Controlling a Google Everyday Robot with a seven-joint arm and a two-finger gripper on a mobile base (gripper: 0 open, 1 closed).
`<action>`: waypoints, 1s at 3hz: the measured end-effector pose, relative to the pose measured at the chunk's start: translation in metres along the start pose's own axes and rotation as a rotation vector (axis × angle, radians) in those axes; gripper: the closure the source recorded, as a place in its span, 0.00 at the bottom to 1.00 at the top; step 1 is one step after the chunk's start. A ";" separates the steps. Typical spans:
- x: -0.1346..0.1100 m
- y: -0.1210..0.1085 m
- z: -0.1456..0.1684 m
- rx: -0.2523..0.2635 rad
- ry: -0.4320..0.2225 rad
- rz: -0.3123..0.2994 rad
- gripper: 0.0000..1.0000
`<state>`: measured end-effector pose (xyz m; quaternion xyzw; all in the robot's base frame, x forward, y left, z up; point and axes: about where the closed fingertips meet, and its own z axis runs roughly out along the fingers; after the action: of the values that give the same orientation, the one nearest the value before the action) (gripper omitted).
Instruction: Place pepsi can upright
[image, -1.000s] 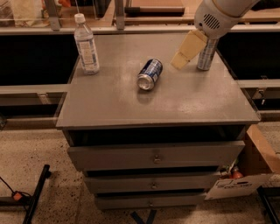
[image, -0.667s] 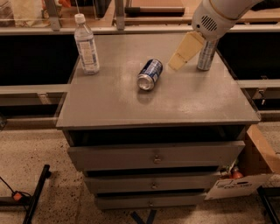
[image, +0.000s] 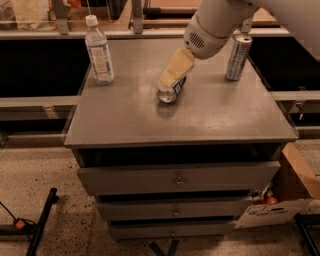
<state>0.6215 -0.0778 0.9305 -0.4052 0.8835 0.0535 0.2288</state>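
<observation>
The pepsi can (image: 169, 95) lies on its side near the middle of the grey cabinet top (image: 150, 122), its silver top facing the front. It is dark blue, and much of its body is covered by my gripper (image: 167, 83). The gripper comes down from the upper right on a white arm and sits right over the can's upper side. I cannot tell whether it touches the can.
A clear water bottle (image: 98, 50) stands at the back left of the top. A tall slim silver can (image: 238, 57) stands at the back right. Drawers (image: 175, 180) run below the top. A cardboard box (image: 300, 187) sits on the floor at the right.
My gripper has swung left and down, from beside the silver can to directly over the lying pepsi can. The can, the bottle and the silver can have not moved.
</observation>
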 end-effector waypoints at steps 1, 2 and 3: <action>-0.019 0.007 0.028 0.026 0.058 0.098 0.00; -0.040 0.007 0.051 0.089 0.104 0.202 0.00; -0.058 0.004 0.073 0.118 0.114 0.296 0.00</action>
<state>0.6776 -0.0141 0.8908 -0.2587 0.9467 0.0115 0.1914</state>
